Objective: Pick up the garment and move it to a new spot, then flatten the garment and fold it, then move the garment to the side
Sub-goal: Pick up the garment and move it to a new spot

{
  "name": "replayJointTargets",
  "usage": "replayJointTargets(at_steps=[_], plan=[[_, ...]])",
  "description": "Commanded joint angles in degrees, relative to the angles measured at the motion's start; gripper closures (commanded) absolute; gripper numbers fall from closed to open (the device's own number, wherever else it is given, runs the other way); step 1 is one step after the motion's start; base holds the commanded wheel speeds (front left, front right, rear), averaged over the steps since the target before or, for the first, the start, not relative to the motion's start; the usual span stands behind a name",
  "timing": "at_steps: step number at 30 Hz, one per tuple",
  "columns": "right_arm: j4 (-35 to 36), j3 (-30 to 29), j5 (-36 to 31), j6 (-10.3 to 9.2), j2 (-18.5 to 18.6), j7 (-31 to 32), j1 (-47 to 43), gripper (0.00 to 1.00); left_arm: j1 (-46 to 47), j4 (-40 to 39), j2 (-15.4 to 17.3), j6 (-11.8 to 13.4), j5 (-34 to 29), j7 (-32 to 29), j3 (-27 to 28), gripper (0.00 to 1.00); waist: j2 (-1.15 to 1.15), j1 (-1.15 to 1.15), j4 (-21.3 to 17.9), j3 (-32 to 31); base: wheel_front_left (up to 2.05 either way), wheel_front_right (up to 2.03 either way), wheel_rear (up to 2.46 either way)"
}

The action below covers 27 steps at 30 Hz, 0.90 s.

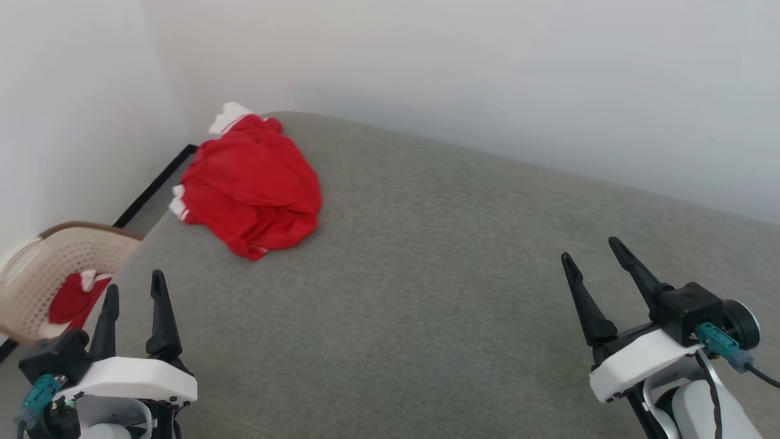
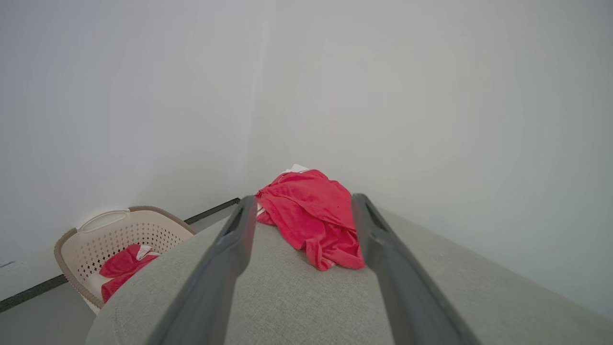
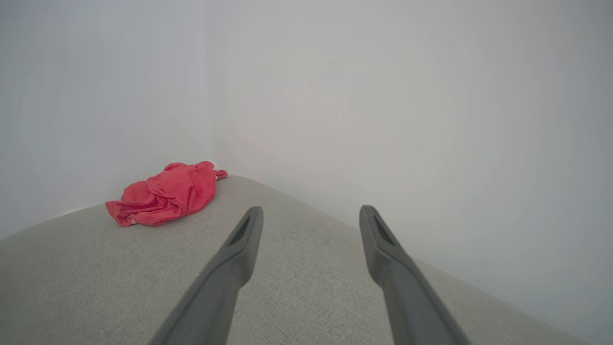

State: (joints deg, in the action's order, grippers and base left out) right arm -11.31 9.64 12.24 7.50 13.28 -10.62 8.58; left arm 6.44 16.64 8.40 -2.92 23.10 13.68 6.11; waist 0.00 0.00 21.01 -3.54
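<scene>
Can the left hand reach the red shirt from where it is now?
Probably yes. The left hand is open, and the red shirt lies crumpled ahead of it near the far left corner of the grey surface, with nothing between them. Whether the arm stretches that far I cannot tell.

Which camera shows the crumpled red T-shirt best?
Head view: it looks down on the whole red T-shirt, white sleeves included. The left wrist view shows it low and foreshortened, framed by the open left gripper, one finger covering its edge. The right wrist view shows it small, far left.
</scene>
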Motion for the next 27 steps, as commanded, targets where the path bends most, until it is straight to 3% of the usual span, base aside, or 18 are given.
replayJointTargets(at_steps=[1, 12, 19, 27], plan=[[-0.06, 0.21, 0.46, -0.02, 0.06, -0.24, 0.38, 0.0, 0.17, 0.09, -0.04, 0.24, 0.02, 0.21, -0.01, 0.0, 0.0, 0.0, 1.41, -0.08, 0.0, 0.0, 0.0], [1.49, -1.71, -0.33, -0.02, -0.11, 0.61, -0.24, 0.0, 6.74, 3.58, 1.01, -1.1, 1.78, -1.91, -1.19, 0.0, 0.0, 0.0, 4.01, 2.38, 0.0, 0.0, 0.0], [4.79, -2.49, -1.66, -0.02, 1.1, 2.34, 2.0, 0.0, 18.33, 10.98, 4.18, -2.98, 4.0, -3.36, -1.51, 0.0, 0.0, 0.0, 1.23, 8.1, 0.0, 0.0, 0.0], [10.67, -3.14, -3.2, -0.02, 2.84, 4.63, 5.27, 0.0, 34.49, 25.7, 8.63, -4.13, 5.82, -4.7, -3.48, 0.0, 0.0, 0.0, -3.14, 16.23, 0.0, 0.0, 0.0]])
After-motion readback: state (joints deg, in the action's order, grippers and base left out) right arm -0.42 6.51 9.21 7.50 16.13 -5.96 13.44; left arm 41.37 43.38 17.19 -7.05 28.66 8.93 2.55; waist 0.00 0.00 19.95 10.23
